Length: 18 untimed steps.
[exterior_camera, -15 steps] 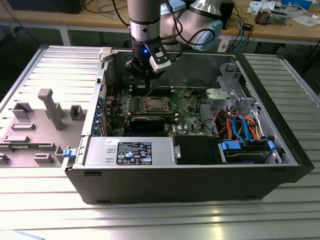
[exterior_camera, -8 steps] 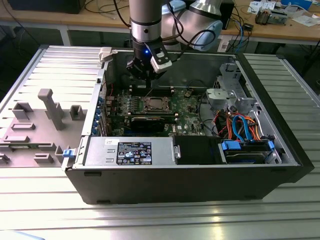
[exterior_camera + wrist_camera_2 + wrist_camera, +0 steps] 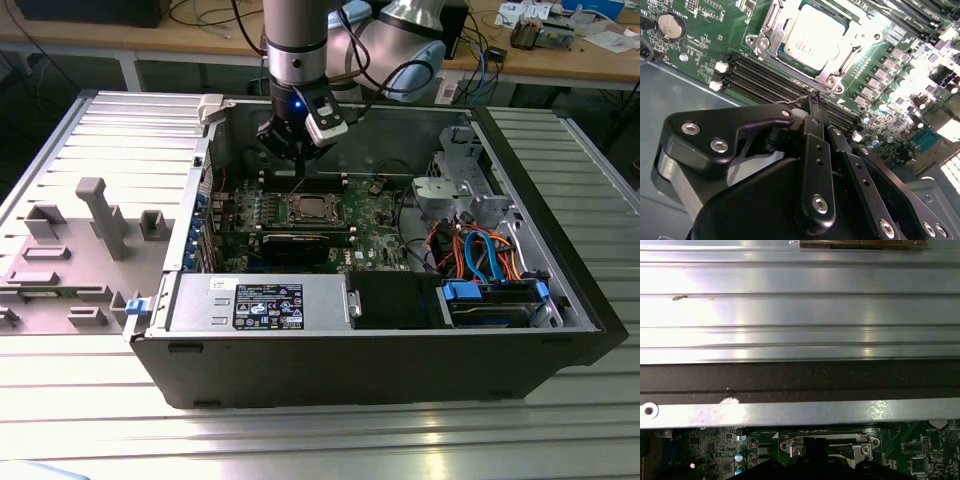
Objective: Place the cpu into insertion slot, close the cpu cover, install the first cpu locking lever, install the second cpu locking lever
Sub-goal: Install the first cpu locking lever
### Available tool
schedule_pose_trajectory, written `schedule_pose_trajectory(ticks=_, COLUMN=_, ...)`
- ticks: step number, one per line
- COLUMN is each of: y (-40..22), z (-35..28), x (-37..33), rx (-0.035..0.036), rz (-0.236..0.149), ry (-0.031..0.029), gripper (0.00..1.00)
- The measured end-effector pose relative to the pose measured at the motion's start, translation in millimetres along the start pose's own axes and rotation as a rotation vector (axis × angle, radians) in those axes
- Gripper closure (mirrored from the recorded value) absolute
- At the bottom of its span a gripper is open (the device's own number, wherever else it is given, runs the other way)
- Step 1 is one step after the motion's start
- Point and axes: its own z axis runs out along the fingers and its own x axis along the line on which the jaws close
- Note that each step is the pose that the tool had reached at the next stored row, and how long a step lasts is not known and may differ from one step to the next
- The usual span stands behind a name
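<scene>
The cpu (image 3: 812, 32), a grey square chip, lies in the insertion slot (image 3: 289, 208) at the middle of the motherboard (image 3: 375, 215). Over its edges the silver cpu cover (image 3: 790, 64) lies flat. My gripper (image 3: 813, 98) hangs over the black memory slots (image 3: 765, 75) just beside the socket, its black fingers (image 3: 815, 150) pressed together. A thin wire lever (image 3: 790, 100) runs right by the fingertips; whether they pinch it I cannot tell. In the exterior view the gripper (image 3: 298, 180) points down just behind the cpu (image 3: 308, 208). The first wrist view catches the socket's edge (image 3: 830, 444).
The open computer case (image 3: 560, 290) surrounds the board. A long black expansion card (image 3: 295, 243) lies in front of the socket, with a power supply (image 3: 260, 300) nearer still. On the exterior view's right are a drive cage (image 3: 455, 190) and cables (image 3: 480, 250). Grey fixtures (image 3: 100, 215) stand left.
</scene>
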Motion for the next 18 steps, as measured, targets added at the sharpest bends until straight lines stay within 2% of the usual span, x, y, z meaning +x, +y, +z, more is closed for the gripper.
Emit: schedule_pose_trajectory(ticks=18, y=5.5, z=11.4, x=-17.9, rx=0.0000, rz=0.000, ry=0.0024, gripper=0.89)
